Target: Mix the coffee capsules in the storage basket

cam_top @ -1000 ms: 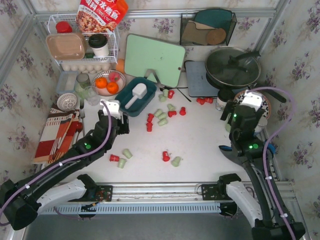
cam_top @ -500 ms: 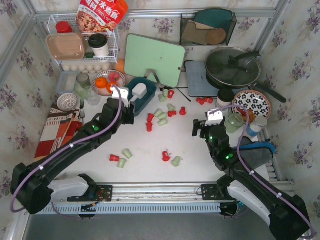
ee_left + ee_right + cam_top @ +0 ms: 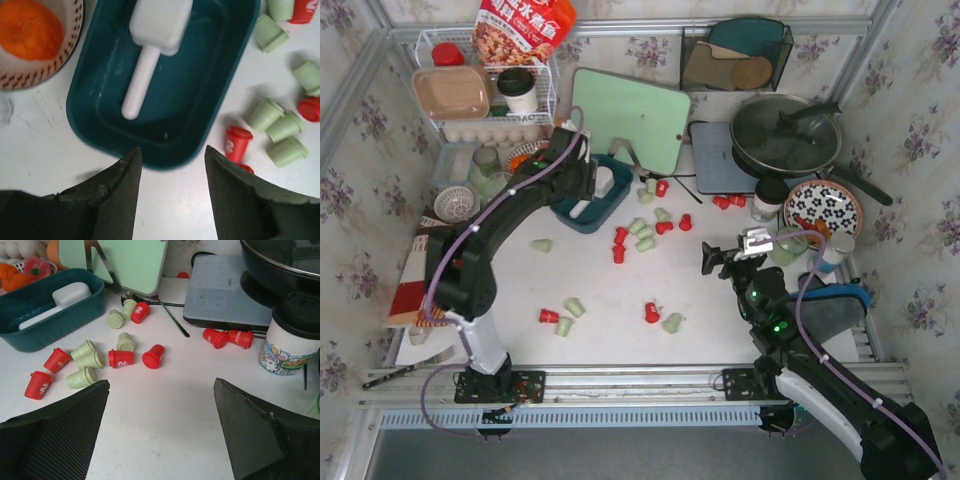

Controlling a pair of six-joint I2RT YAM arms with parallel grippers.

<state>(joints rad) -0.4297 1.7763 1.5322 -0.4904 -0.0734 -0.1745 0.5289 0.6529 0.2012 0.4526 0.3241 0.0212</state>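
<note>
Under left claw (image 3: 171,151), storage basket (image 3: 202,95), lying diagonally

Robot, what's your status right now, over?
Left gripper open at storage basket rim. Right gripper open, empty. Basket holds only white scoop; coffee capsules scattered outside.

White scoop (image 3: 150,55) occupies storage basket (image 3: 82,115); coffee capsules (image 3: 263,114) crowd its right; table (image 3: 40,150) before it holds a few more.

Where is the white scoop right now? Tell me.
In the left wrist view, the white scoop lies inside the storage basket, right of the fruit bowl and left of the scattered coffee capsules.
</note>
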